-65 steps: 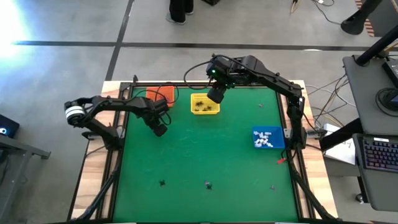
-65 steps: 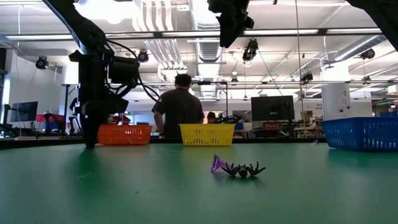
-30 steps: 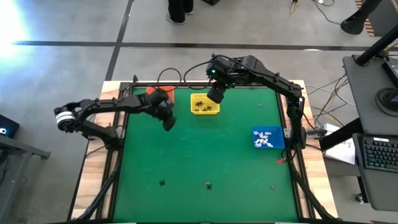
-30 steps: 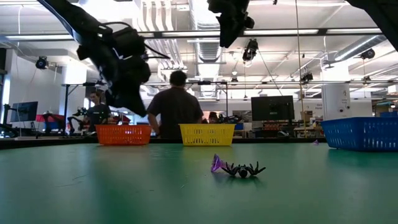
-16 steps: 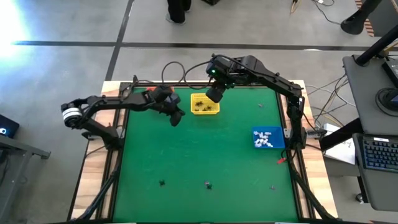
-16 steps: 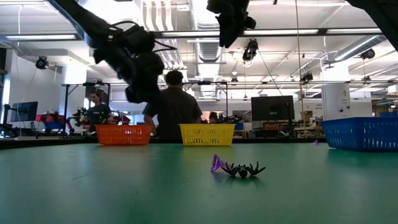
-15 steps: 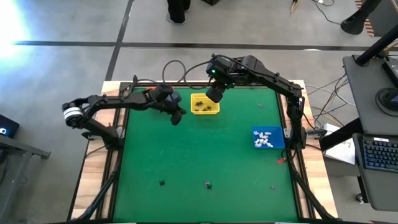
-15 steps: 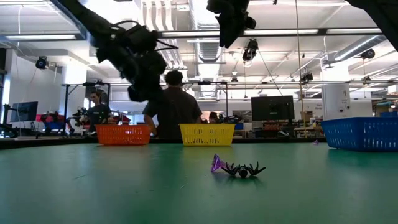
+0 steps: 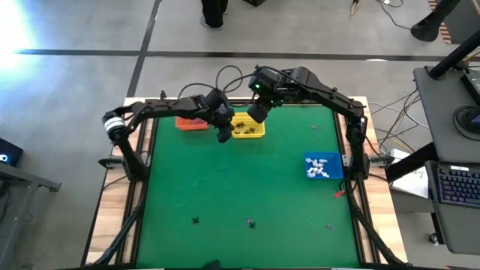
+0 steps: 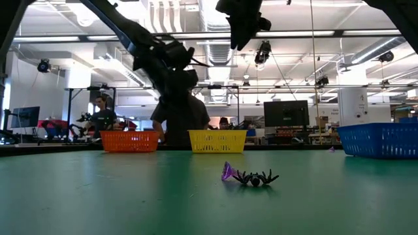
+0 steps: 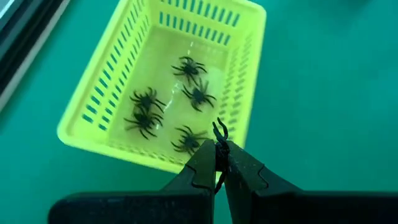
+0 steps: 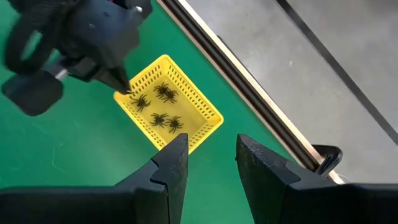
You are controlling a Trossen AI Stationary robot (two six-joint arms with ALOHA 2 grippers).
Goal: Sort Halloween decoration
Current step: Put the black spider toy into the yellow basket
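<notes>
The left gripper [image 11: 219,163] is pinched tight on a black spider [image 11: 219,132] by one thin leg, just short of the yellow basket [image 11: 251,46]. The spider looks light, floppy and easily dropped. The right gripper [image 12: 211,163] hangs open above, empty.

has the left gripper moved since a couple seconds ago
Yes. In the high view the left gripper, shut on a tiny black spider trinket, has travelled rightward from near the orange plastic basket to the yellow plastic basket.
</notes>
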